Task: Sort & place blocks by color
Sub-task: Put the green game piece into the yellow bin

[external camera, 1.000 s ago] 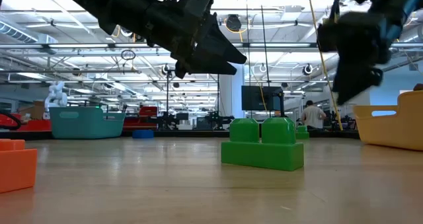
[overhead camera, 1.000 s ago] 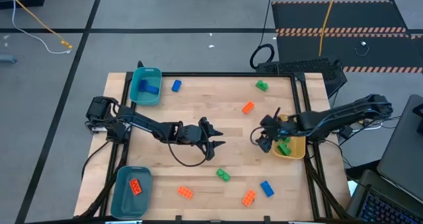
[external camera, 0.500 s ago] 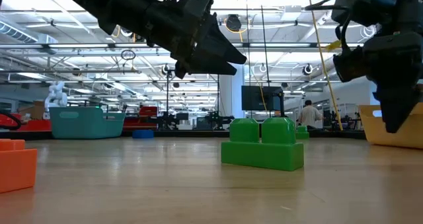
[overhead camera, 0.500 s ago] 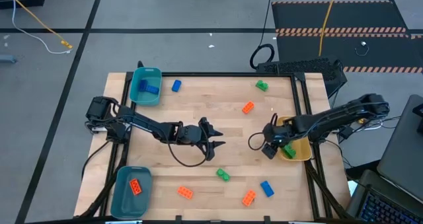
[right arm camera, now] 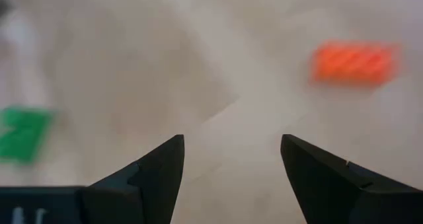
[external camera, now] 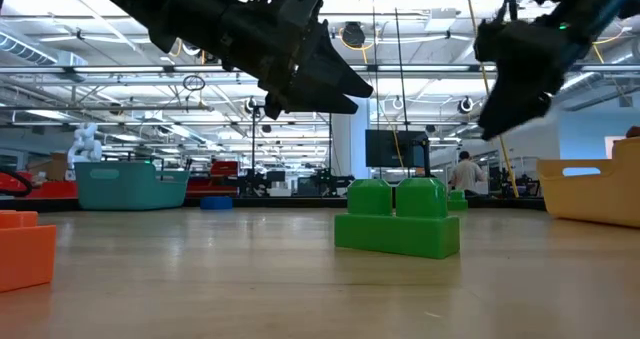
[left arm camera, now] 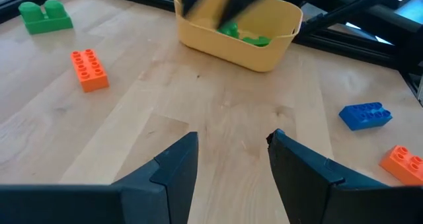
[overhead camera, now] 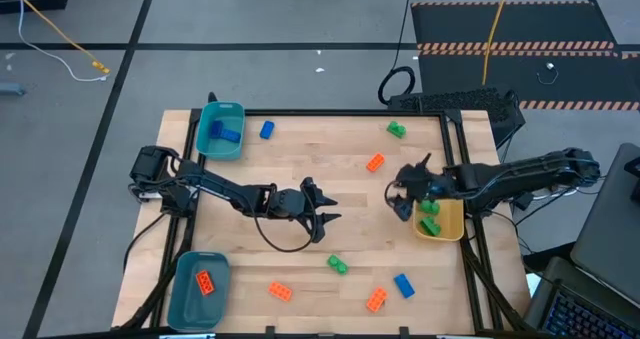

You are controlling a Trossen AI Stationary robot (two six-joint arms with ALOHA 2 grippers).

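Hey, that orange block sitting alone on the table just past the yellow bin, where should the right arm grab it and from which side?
Probably from straight above. The orange block lies flat and studs-up, clear of the yellow bin and the green block. I'd close the fingers across its two long flat sides, the narrower span. The right gripper is open, empty and nearby.

Three bins stand on the tabletop (overhead camera: 300, 154): two teal bins, one at the far left corner (overhead camera: 221, 130) and one at the near left corner (overhead camera: 198, 290), and one yellow bin (overhead camera: 447, 222) at the right edge.

Blue blocks number four: two in the far teal bin (overhead camera: 225, 132), one just beside that bin (overhead camera: 266, 130), one near the front (overhead camera: 403, 285).

Orange blocks number four: one in the near teal bin (overhead camera: 204, 283), two along the front (overhead camera: 280, 291) (overhead camera: 377, 299), one toward the back (overhead camera: 375, 163).

Green blocks number at least three: one at the back (overhead camera: 396, 130), one near the middle front (overhead camera: 337, 265), and some in the yellow bin (overhead camera: 430, 224), where the count cannot be told.
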